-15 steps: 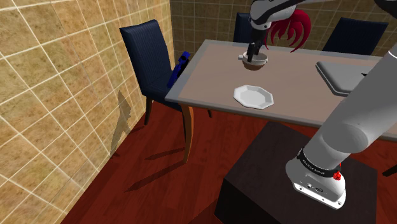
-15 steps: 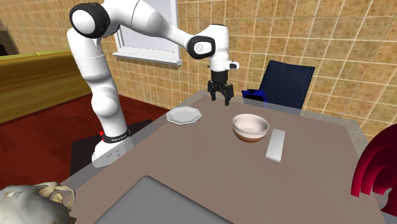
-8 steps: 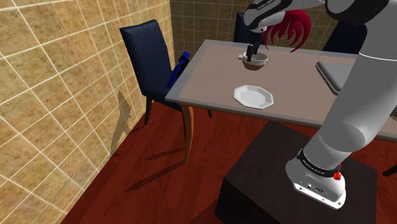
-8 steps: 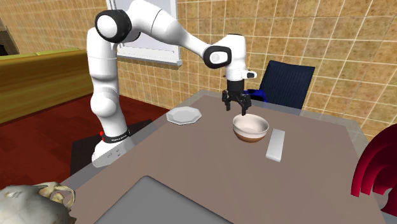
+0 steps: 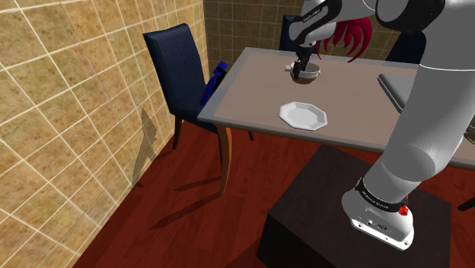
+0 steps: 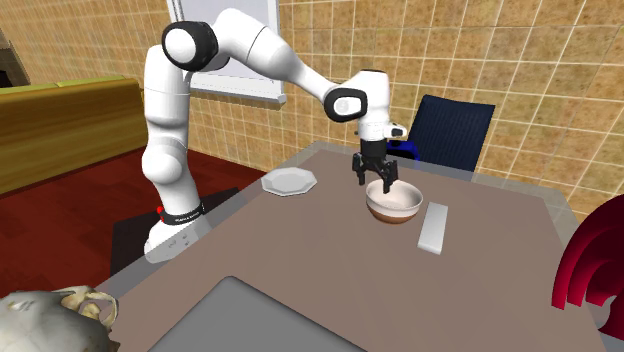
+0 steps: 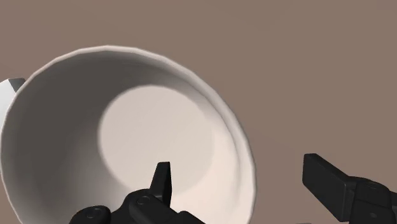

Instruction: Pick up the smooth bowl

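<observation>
Shoulder view: The cream bowl (image 5: 306, 74) stands on the grey-brown table (image 5: 251, 87) at upper centre of the frame. The black gripper (image 5: 302, 64) points down at the bowl's rim on the frame's left side; from here it cannot be told how far apart the fingers are. A white octagonal plate (image 5: 303, 116) lies nearer the table's front edge, well apart from the bowl. A blue chair (image 5: 175, 65) stands at the table's left end. A red fan-shaped object (image 5: 352, 38) sits behind the bowl. The dark stand (image 5: 335, 217) occupies the lower right.

Second exterior view: The bowl (image 6: 394, 203) sits right of frame centre, cream with a brown band near its base. The gripper (image 6: 378, 183) hangs vertically over the bowl's left rim, fingers apart, one over the interior and one outside the wall. A flat white bar (image 6: 434, 228) lies just right of the bowl. The plate (image 6: 289, 182) lies to the left, apart from the bowl. A skull-like object (image 6: 60, 310) shows at lower left.

Wrist view: The bowl's smooth pale interior (image 7: 127, 146) faces the camera. The gripper (image 7: 235, 164) straddles the rim: one finger (image 7: 162, 181) sits inside the bowl, the other outside over the table (image 7: 305, 76). The jaws are spread and neither visibly touches the wall.
</observation>
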Motion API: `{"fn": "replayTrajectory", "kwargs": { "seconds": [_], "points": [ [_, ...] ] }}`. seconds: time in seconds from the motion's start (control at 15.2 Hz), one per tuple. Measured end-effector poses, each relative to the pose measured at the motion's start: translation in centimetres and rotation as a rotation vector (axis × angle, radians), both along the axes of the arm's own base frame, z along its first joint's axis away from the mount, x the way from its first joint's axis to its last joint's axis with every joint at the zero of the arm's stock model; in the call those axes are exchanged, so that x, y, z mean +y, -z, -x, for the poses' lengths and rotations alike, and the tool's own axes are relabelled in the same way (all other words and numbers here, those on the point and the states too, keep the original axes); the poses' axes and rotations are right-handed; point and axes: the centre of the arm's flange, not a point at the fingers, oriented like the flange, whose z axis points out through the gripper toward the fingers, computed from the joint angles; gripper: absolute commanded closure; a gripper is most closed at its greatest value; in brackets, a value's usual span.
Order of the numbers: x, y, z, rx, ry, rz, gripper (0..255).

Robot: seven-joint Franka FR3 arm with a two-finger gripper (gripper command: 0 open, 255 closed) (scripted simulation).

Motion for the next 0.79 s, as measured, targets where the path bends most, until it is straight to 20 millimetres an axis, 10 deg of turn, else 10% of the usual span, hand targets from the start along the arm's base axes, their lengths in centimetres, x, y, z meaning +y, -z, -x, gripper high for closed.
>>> {"fn": "replayTrajectory", "kwargs": {
  "seconds": [0.07,0.79],
  "points": [
    [0.0,0.15,0.01,0.0,0.0,0.0,255],
    [0.06,0.12,-0.04,0.0,0.0,0.0,255]
  ]
}}
